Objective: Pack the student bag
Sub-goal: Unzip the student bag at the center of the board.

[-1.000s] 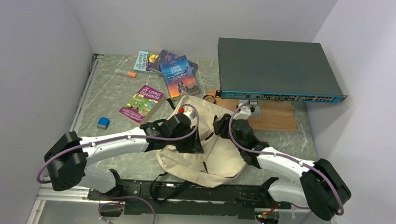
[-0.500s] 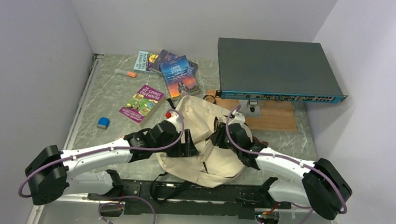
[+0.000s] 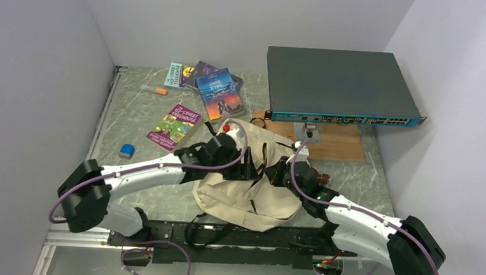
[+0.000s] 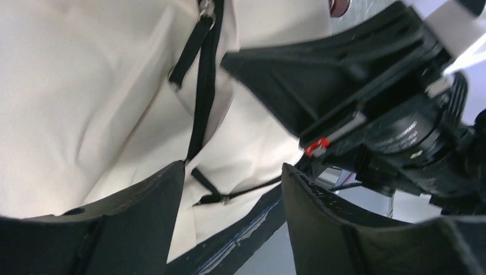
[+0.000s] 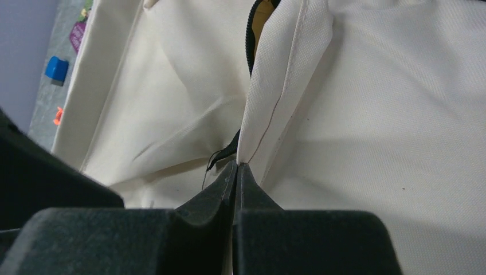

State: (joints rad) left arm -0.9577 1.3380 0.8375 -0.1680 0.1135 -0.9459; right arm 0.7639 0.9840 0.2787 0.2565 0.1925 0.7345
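Note:
The student bag (image 3: 269, 196), cream fabric with black straps, lies crumpled in the middle of the table between both arms. In the right wrist view my right gripper (image 5: 236, 168) is shut on a raised fold of the student bag (image 5: 401, 114), beside a dark zipper opening (image 5: 250, 40). My left gripper (image 3: 249, 168) hovers at the bag's left side, facing the right one. Its fingers (image 4: 143, 223) stand apart, with the bag's cloth (image 4: 86, 86) and a black zipper line (image 4: 209, 74) behind the gap and nothing pinched.
Paperback books lie behind the bag: a purple one (image 3: 174, 127), a blue one (image 3: 221, 95) and others (image 3: 187, 75). An orange marker (image 3: 154, 90) and a blue eraser (image 3: 126, 150) sit at the left. A dark network switch (image 3: 339, 86) rests over a wooden board (image 3: 335, 143) at back right.
My right gripper has shut on a fold of the bag and its arm has drawn toward the near edge. The left arm pulled back, then returned to the bag with its jaws wider.

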